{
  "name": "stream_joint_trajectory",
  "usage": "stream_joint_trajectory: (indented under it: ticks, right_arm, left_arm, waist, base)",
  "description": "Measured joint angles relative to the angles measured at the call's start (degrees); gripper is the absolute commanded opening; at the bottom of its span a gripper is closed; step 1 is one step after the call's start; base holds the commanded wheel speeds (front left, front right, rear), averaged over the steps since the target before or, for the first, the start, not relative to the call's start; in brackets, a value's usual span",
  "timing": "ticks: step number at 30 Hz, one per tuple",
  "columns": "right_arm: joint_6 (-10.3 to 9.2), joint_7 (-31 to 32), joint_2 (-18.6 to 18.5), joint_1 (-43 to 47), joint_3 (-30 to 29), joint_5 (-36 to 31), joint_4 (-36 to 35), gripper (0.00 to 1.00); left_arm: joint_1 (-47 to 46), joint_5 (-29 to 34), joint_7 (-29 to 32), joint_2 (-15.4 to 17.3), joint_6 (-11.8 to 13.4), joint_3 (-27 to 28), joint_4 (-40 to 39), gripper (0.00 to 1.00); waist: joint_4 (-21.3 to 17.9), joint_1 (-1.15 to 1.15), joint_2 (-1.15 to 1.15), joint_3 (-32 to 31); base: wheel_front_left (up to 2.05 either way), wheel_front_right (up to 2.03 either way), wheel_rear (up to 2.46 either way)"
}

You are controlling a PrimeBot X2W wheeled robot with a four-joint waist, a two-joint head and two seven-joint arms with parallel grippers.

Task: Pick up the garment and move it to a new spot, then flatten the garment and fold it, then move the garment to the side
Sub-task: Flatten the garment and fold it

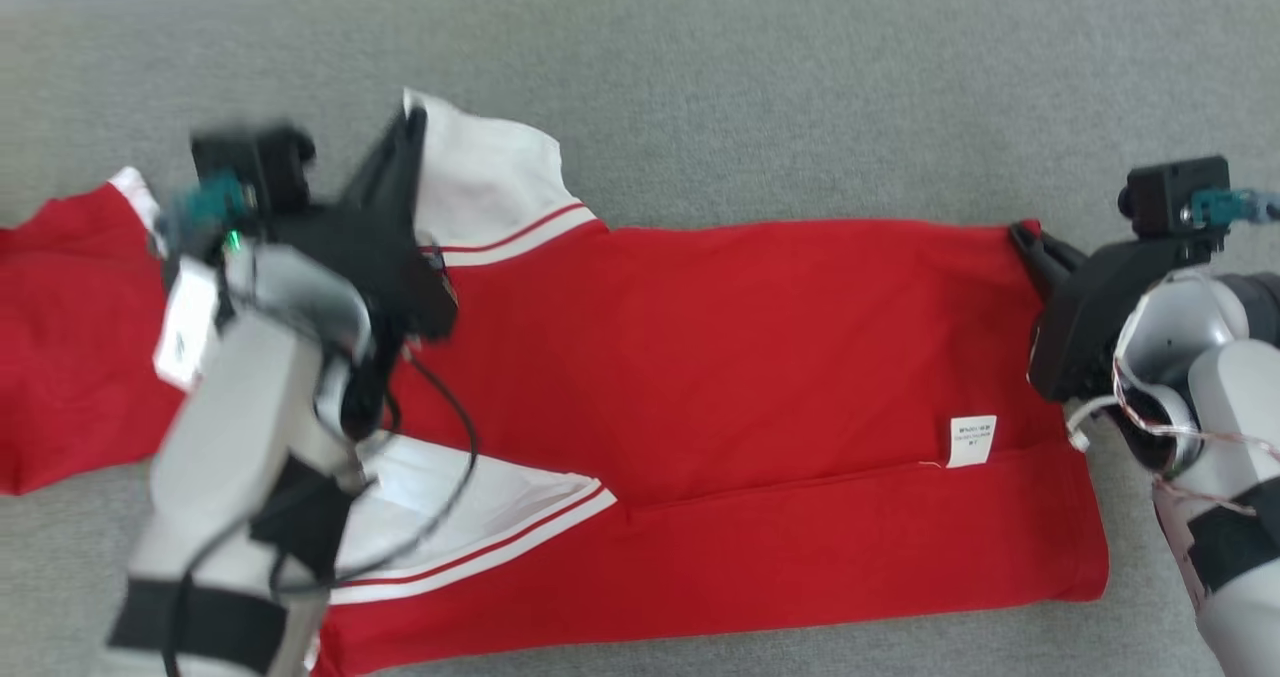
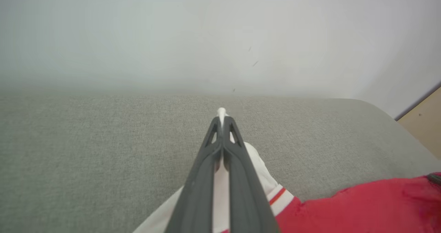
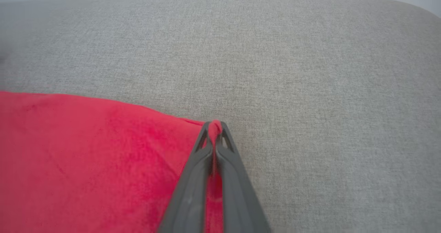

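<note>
Two grips are clamping at once | left end effector is pinching shut on the white sleeve corner at the far left | right end effector is pinching shut on the red far-right corner | garment is lying spread between them on the grey upholstered surface, nearer edge folded over.

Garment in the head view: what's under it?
The grey fabric surface shows around the red garment, so it lies on that. Anything beneath the cloth is hidden.

Red garment on grey fabric
</note>
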Motion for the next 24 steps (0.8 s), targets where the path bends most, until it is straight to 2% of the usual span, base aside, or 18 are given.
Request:
stream_joint_trajectory:
  ticks: [6, 11, 16, 24]
  right_arm:
    - [0.32, -1.85, -2.78, 5.12, 0.18, 0.01, -2.31, 0.00]
    - [0.57, -2.76, -3.91, 8.89, 0.11, 0.64, -4.53, 0.00]
    - [0.75, -2.98, -4.60, 12.67, 0.25, 1.13, -5.90, 0.00]
    - [0.75, -2.96, -6.03, 17.06, 0.60, 1.97, -8.37, 0.00]
  left_arm:
    - [10.26, -0.98, -3.78, 0.54, -0.47, -1.79, -6.19, 0.00]
    - [17.05, -2.18, -5.35, 3.21, -0.47, -1.98, -11.13, 0.00]
    - [24.71, -3.94, -5.76, 4.82, -0.47, -1.62, -15.74, 0.00]
    - [34.01, -6.70, -4.63, 5.09, -0.48, -2.08, -23.18, 0.00]
  waist:
    - [1.42, -0.01, 0.00, -2.92]
    - [2.51, -0.01, 0.00, -5.49]
    - [3.21, -0.01, 0.00, -8.00]
    - [4.10, -0.01, 0.00, -9.94]
  base:
    - [0.00, 0.00, 0.00]
    - [0.00, 0.00, 0.00]
    - [0.00, 0.00, 0.00]
    - [0.00, 0.00, 0.00]
